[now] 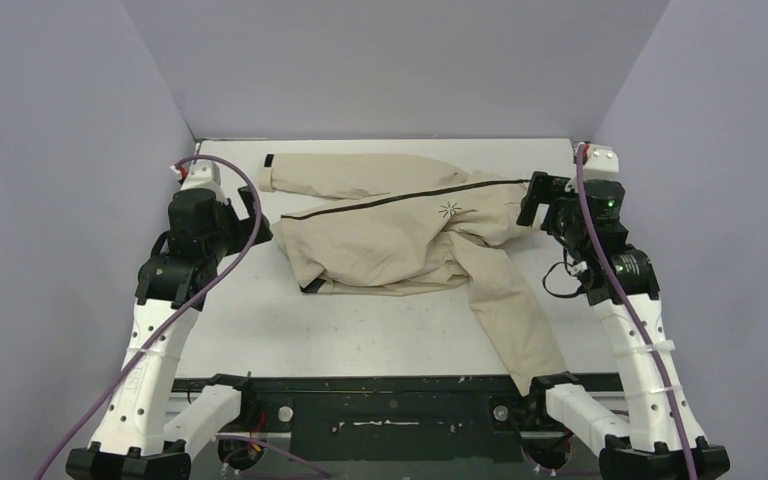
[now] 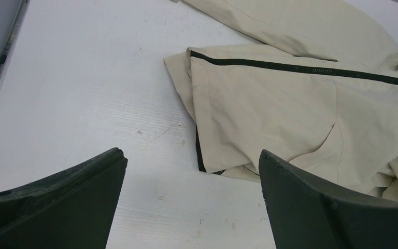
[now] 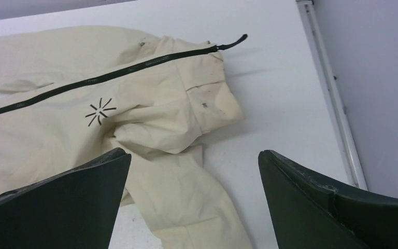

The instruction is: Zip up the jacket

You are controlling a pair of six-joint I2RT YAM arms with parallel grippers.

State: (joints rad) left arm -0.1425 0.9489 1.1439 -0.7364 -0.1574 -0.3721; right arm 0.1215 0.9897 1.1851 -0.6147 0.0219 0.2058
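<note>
Since both tools hang released with nothing between the fingers, I judge the zipping itself is over and I am at the checking stage. My left gripper (image 2: pixel 190 154) is spread wide above the bare table (image 1: pixel 360 330) just beside the hem (image 2: pixel 199 150). My right gripper (image 3: pixel 194 154) is equally wide above the collar end, touching no cloth that I can see.

The next move, as I read it, calls for little. I look along the zipper (image 1: pixel 390 200) for any gap, and if the slider sits short of the top, the right fingers must pinch the thin pull tab (image 3: pixel 233 41) while the left pins the hem flat. Otherwise both arms simply back away.

The jacket (image 1: pixel 380 240) lies front up across the middle of the table, hem towards my left arm and collar towards my right. Nearest me, one sleeve (image 1: pixel 510 310) trails down to the near edge by the right arm's base. Beyond it the tan body is rumpled, with a fold below the black starburst logo (image 3: pixel 99 111). The dark zipper line runs unbroken from hem to collar, its tab lying past the collar on the table. Farthest off, the other sleeve (image 1: pixel 350 172) stretches left, ending in a black cuff tab (image 1: pixel 269 162).
</note>
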